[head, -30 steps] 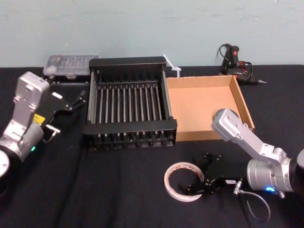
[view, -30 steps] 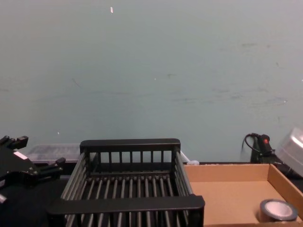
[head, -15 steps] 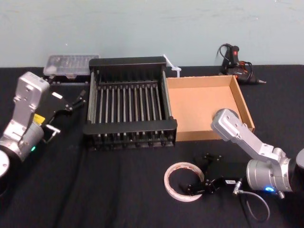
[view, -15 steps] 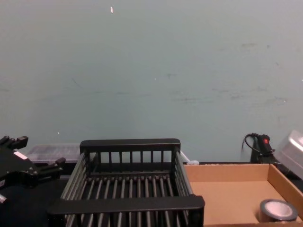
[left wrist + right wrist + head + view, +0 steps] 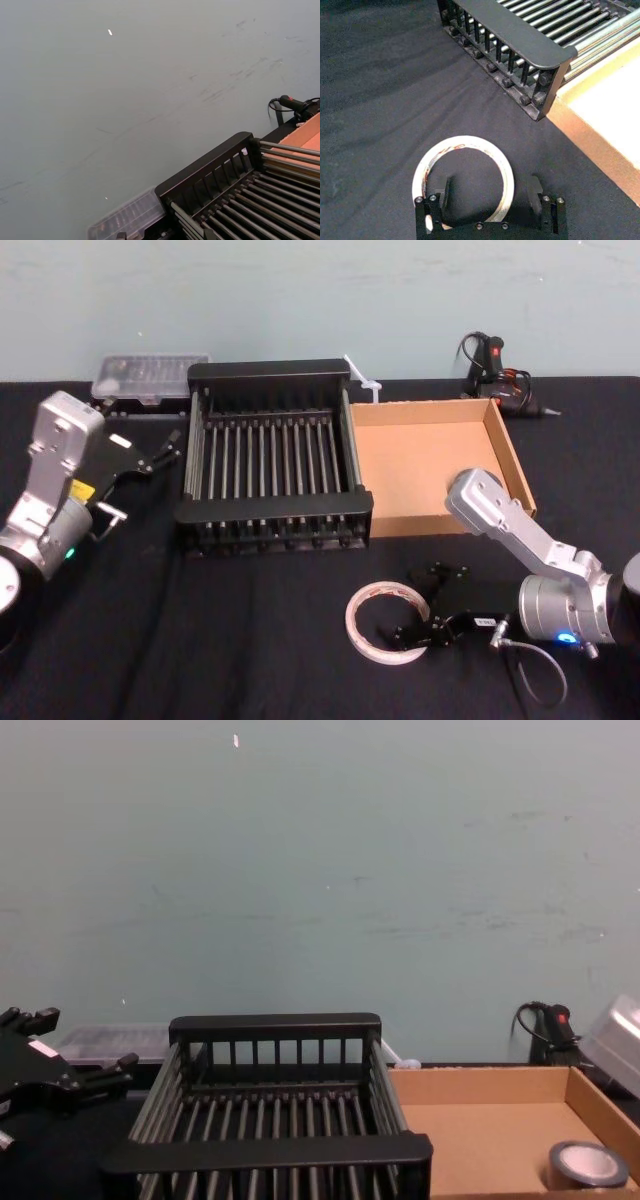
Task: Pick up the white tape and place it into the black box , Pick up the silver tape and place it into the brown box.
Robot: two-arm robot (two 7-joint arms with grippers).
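In front of the black box's (image 5: 275, 508) right corner, the white tape (image 5: 465, 141) lies flat on the dark table (image 5: 230, 640), the right gripper (image 5: 489, 192) low over it with jaws spread, one finger inside the ring and one outside. Level with the black box on its left, the left gripper (image 5: 160, 452) hangs parked, jaws apart. Against the black box's right side stands the brown box (image 5: 430, 455), the silver tape (image 5: 588, 1163) lying in its near corner farthest from the black box.
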